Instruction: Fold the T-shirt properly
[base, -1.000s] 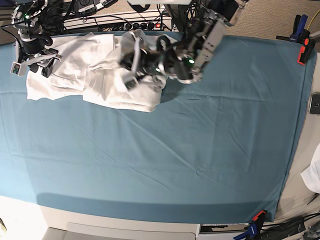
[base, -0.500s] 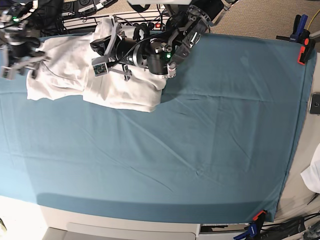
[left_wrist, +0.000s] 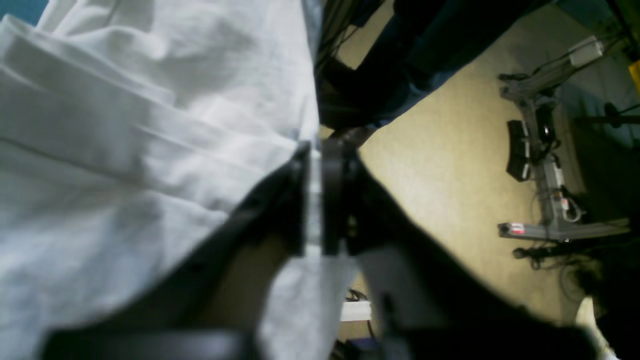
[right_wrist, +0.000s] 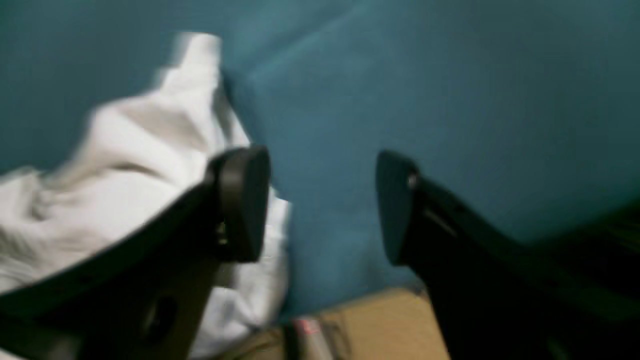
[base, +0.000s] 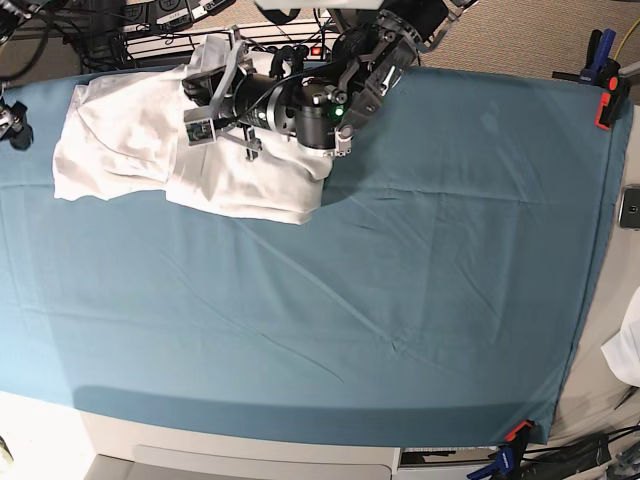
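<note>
No writing can be read anywhere. The T-shirt (base: 150, 140), plain white and creased, lies bunched at the far left corner of the teal surface (base: 400, 270). The left claw (left_wrist: 315, 200) pinches its hem tight. The right claw (right_wrist: 320, 200) gapes wide, holding nothing.

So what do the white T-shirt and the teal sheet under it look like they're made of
T-shirt: apparently soft matte white woven or knit cloth, likely cotton; it bunches in limp folds and creases. Teal sheet: thin matte fabric, judging by its fine wrinkles and draped edge. Exact fibre cannot be told for either.
</note>
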